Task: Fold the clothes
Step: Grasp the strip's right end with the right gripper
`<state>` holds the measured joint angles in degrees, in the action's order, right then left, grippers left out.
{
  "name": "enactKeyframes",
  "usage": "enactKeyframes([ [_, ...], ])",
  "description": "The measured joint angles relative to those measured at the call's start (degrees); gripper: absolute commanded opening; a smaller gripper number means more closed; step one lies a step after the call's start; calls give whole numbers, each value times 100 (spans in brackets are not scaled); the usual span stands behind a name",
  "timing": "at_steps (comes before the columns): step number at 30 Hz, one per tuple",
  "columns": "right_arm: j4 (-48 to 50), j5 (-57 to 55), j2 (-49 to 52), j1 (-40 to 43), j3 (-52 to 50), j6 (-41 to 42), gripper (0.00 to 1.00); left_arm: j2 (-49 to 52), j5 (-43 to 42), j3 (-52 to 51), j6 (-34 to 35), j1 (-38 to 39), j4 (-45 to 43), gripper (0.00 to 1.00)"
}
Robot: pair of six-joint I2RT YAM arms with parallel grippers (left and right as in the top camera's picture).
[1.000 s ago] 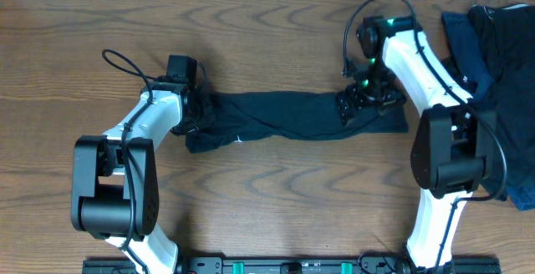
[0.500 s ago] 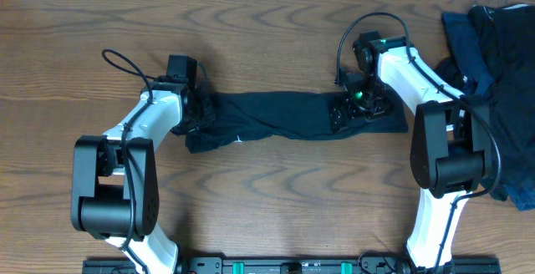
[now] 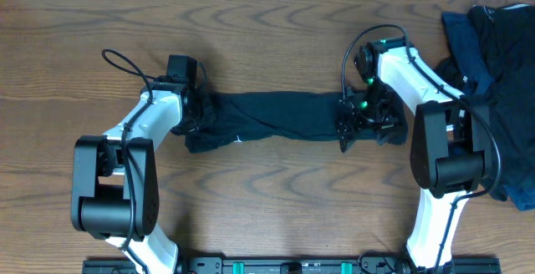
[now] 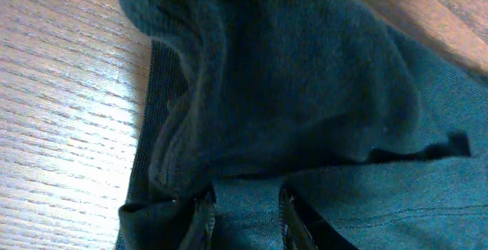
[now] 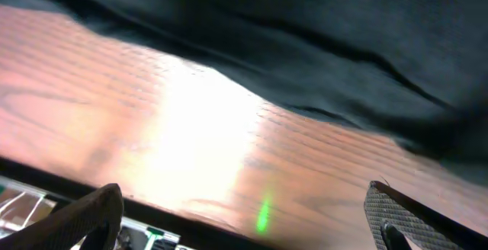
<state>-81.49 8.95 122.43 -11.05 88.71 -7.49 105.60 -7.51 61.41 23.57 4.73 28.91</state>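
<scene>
One piece of the clothes, a dark navy garment [image 3: 284,115], lies bunched in a long band across the middle of the table. A tiny white mark [image 3: 240,139] shows near its left end. My left gripper [image 3: 194,115] sits at that left end. In the left wrist view the gripper [image 4: 245,221] has its narrow-set fingers [image 4: 203,218] part open on a fold of the fabric [image 4: 305,75]. My right gripper [image 3: 359,124] hovers at the garment's right end. In the right wrist view it [image 5: 248,219] is wide open over bare wood, with the dark fabric [image 5: 305,36] beyond the fingertips.
More dark clothes [image 3: 501,73] lie piled at the right edge of the wooden table [image 3: 267,199], behind and beside the right arm. A black cable [image 3: 125,63] loops out from the left arm. The arm bases stand along the front edge.
The right gripper has shifted from over the garment's right end toward its front edge, still open. The left arm and the garment have stayed put.
</scene>
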Motion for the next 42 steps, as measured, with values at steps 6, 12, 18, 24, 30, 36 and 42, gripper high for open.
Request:
enactKeyframes([
  [6, 79, -173, -7, 22, 251, 304, 99, 0, -2, 0, 0, 0, 0, 32],
  [12, 195, -785, -186, 354, 839, 697, 99, 0, 0, 0, 0, 0, 0, 32],
  [18, 481, -1099, -247, 994, 885, 981, 99, 0, 4, 0, 0, 0, -9, 32],
  [24, 846, -1182, -247, 1270, 883, 1071, 99, 0, 46, -2, 0, 0, -33, 33],
  [30, 1427, -1110, -247, 1318, 605, 1093, 99, 0, 63, -2, 0, 0, -39, 32],
  [36, 2450, -1047, -247, 1318, -262, 1091, 99, 0, 66, -4, 0, 0, -42, 33],
  [42, 3209, -951, -306, 1318, -669, 957, 92, 0, 66, -4, 0, 0, -35, 33],
])
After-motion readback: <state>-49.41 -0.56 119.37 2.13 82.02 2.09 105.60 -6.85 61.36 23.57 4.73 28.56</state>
